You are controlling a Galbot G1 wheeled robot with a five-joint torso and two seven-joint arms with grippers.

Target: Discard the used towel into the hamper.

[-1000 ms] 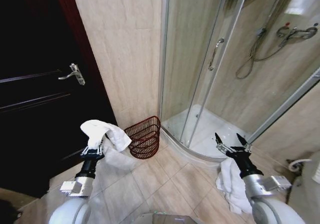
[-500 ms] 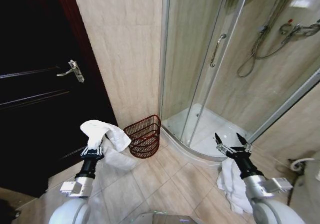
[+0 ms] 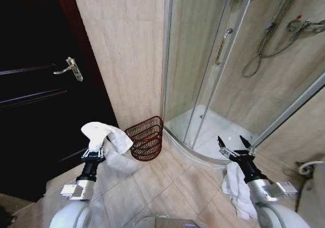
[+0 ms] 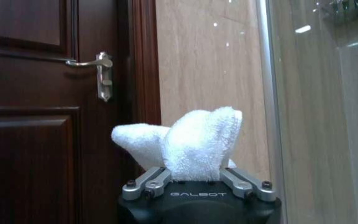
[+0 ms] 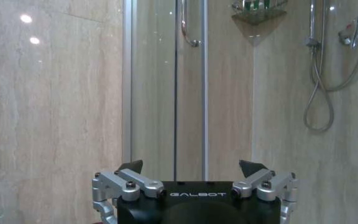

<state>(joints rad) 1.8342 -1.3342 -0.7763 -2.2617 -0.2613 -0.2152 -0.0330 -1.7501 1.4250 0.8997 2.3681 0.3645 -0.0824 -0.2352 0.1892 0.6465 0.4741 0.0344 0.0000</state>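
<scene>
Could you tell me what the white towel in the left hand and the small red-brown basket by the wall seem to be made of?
The white towel looks like fluffy terry cloth: looped nap, soft folds. The red-brown basket looks like openwork wicker or coated wire; which is unclear.

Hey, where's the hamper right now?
In the head view the hamper stands on the tiled floor against the wall, between the dark door and the shower enclosure, just to the right of the left gripper.
</scene>
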